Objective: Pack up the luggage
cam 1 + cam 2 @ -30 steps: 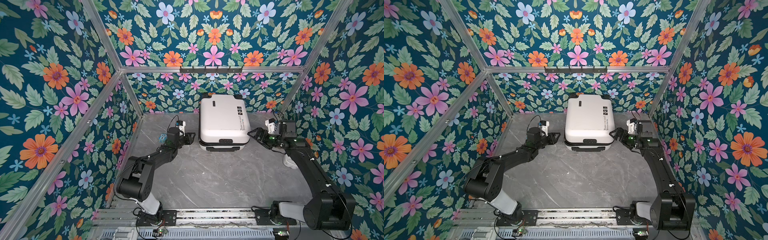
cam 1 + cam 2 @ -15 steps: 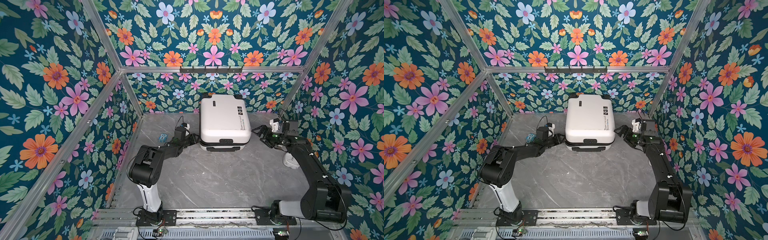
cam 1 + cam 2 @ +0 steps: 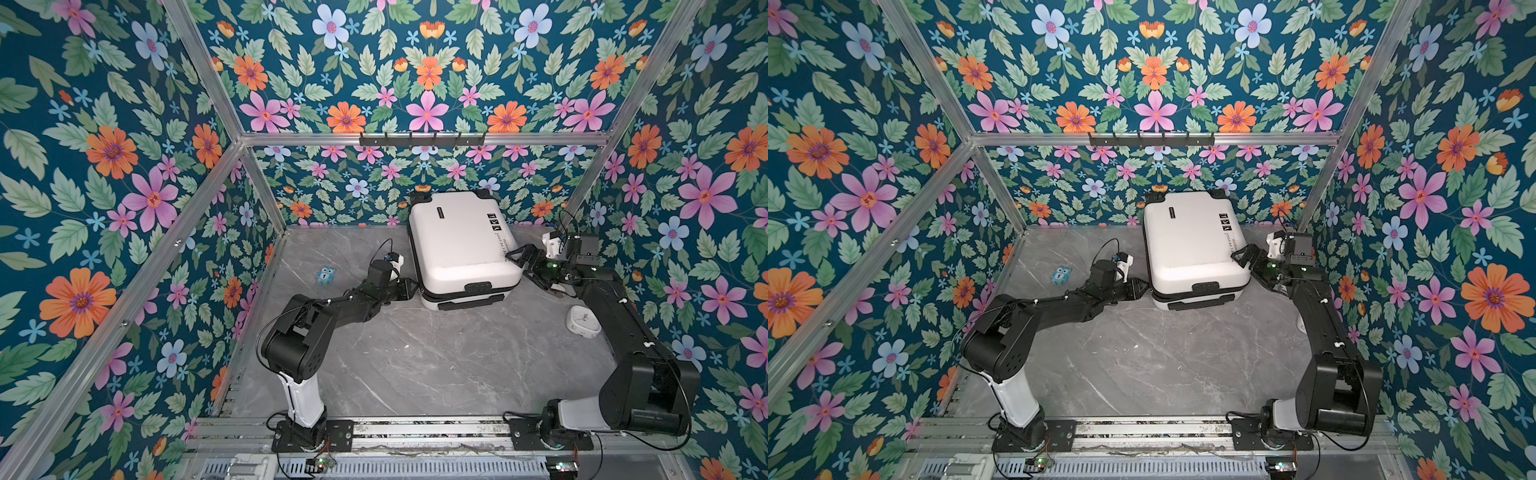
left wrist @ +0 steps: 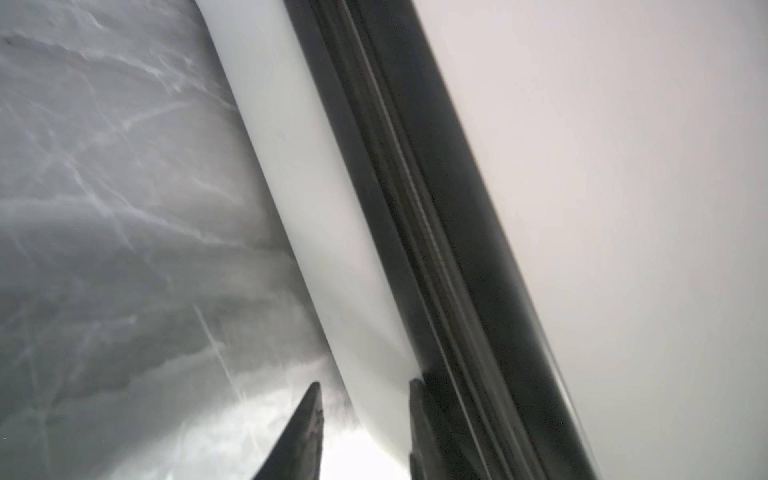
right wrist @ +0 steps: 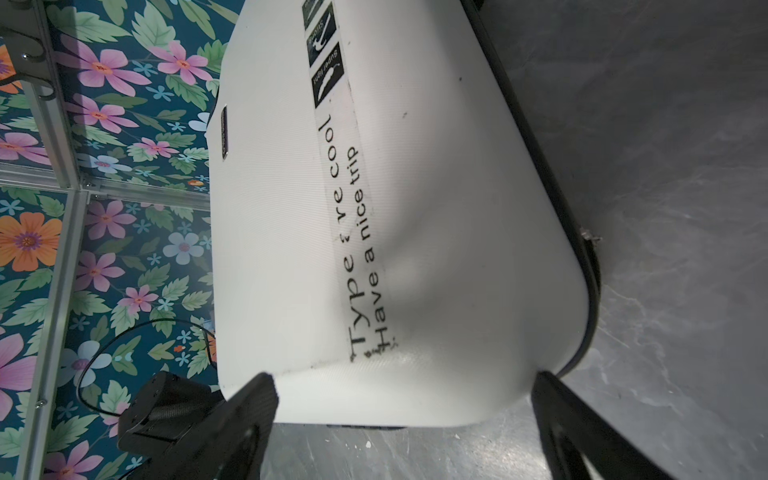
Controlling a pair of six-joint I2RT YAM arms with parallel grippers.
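Grey marble table (image 3: 415, 353) fills the floor of the flower-walled booth. The suitcase (image 3: 457, 241) lies flat at the back, middle to right, closed, white lid up, wheels toward the rear wall, black handles on the front-facing side. Left arm (image 3: 332, 307) runs low over the table, elbow bent, forearm nearly level, reaching in at the suitcase's front-left corner. Right arm (image 3: 615, 316) stretches back along the right wall, wrist turned in toward the suitcase's right side. Right gripper (image 3: 524, 267) has its jaws spread wide, one finger over the lid, the other down by the side. The wrist view shows its fingers (image 5: 249, 411) either side of the lid's corner, w/ the print (image 5: 361, 249) "Have a nice trip" readable; too small in the top views. Left gripper (image 3: 410, 289) sits at the seam, tips hidden in both top views. The wrist view shows its fingertips (image 4: 309, 419) a narrow gap apart, lower shell's edge btwn them, one tip by the black zipper band (image 4: 415, 208); can't tell if they pinch it. Small white round thing (image 3: 583, 322) lies just beside the right arm; blue owl toy (image 3: 326, 275) near the left wall, apart from the rest
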